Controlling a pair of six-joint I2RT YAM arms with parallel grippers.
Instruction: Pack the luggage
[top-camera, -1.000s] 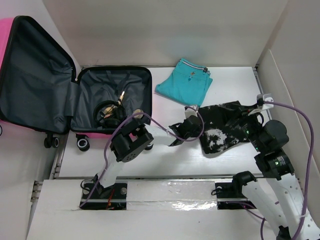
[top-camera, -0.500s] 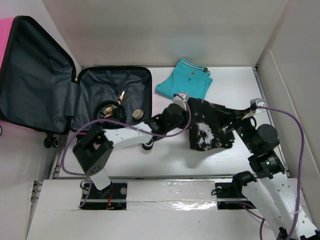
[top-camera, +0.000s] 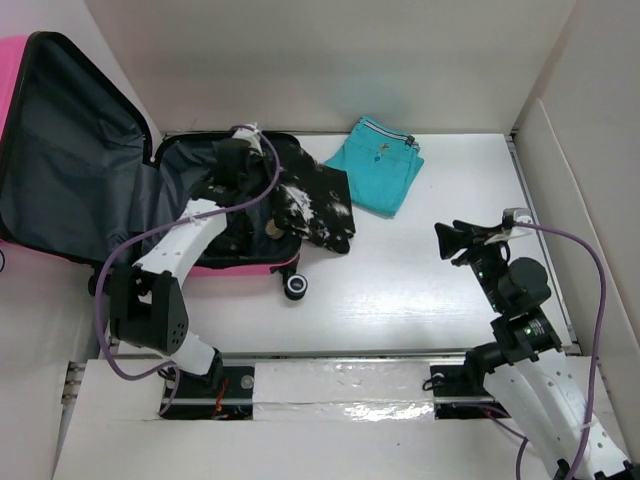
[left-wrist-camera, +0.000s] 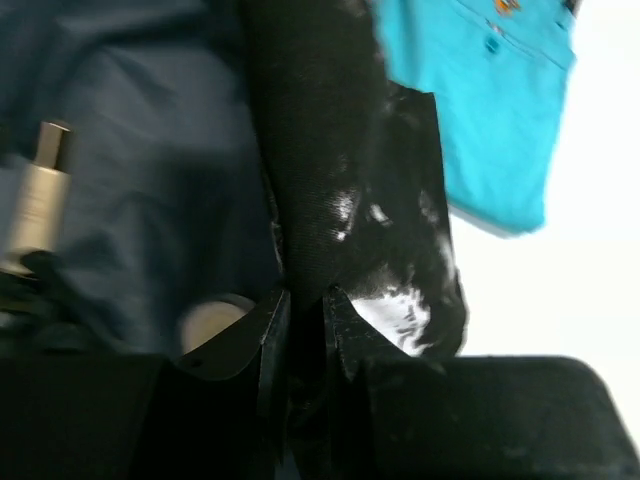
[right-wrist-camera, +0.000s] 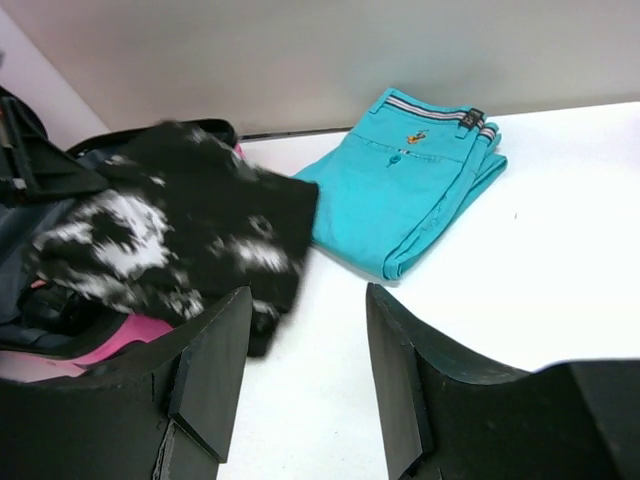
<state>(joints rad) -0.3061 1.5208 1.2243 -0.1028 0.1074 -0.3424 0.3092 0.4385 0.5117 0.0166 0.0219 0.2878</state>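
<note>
The suitcase (top-camera: 80, 160) is pink with dark grey lining; the garment (top-camera: 310, 205) black, blotched white; the shorts (top-camera: 375, 170) turquoise.

1. The luggage (top-camera: 75, 160) is a small bright pink hard-shell suitcase, lying open at the table's far left.
2. Its lid (top-camera: 60, 120) stands raised, showing dark grey fabric lining.
3. Its base (top-camera: 180, 170) lies flat, lining upward.
4. A black wheel (top-camera: 296, 287) sits at the near edge.

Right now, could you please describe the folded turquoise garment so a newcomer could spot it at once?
Start at the open pink hard-shell suitcase at the white table's left. Just right of it, towards the back, lies the folded turquoise garment with a striped waistband. Its plain bright colour sets it apart from the black-and-white patterned cloth draped over the suitcase edge.
</note>
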